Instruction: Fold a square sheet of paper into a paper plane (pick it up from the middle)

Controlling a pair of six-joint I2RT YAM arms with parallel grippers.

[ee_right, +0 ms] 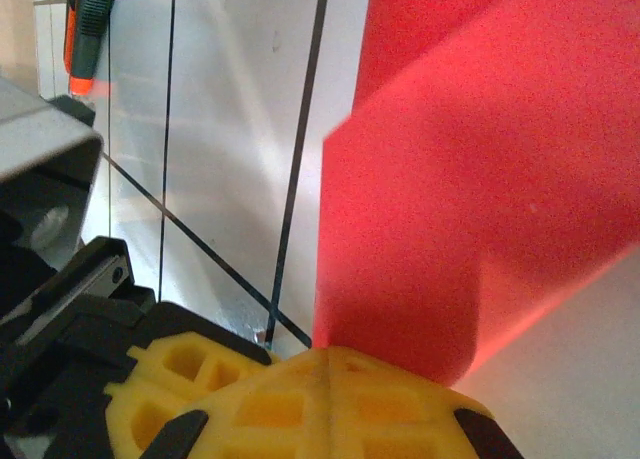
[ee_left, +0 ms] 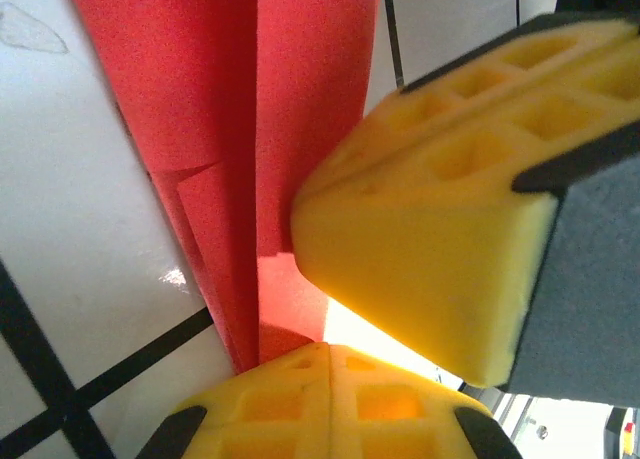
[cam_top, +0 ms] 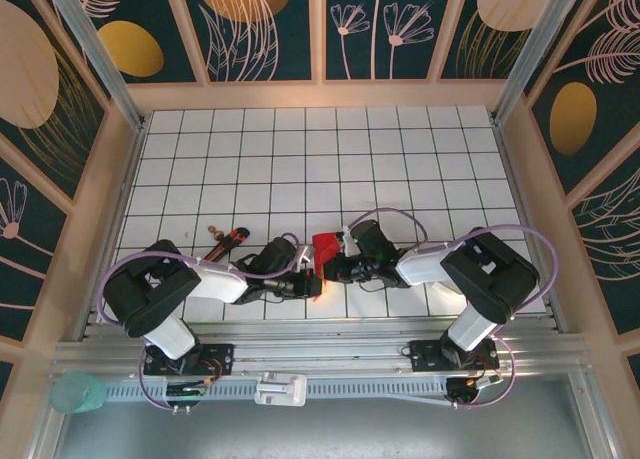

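The red sheet of paper (cam_top: 325,247) is folded into a narrow, creased, layered shape and is held up above the tiles at the near middle of the table. My left gripper (cam_top: 308,282) comes in from the left and is shut on the lower end of the red paper (ee_left: 300,129), its yellow pads (ee_left: 270,404) pressed together. My right gripper (cam_top: 336,269) comes in from the right and is shut on the red paper (ee_right: 470,199), which rises straight out of its closed pads (ee_right: 330,399). The two grippers nearly touch.
A black and red pen-like tool (cam_top: 228,241) lies on the white gridded table (cam_top: 300,149) left of the grippers; its orange end (ee_right: 82,29) shows in the right wrist view. A teal cup (cam_top: 78,391) stands off the table at the near left. Patterned walls enclose the table.
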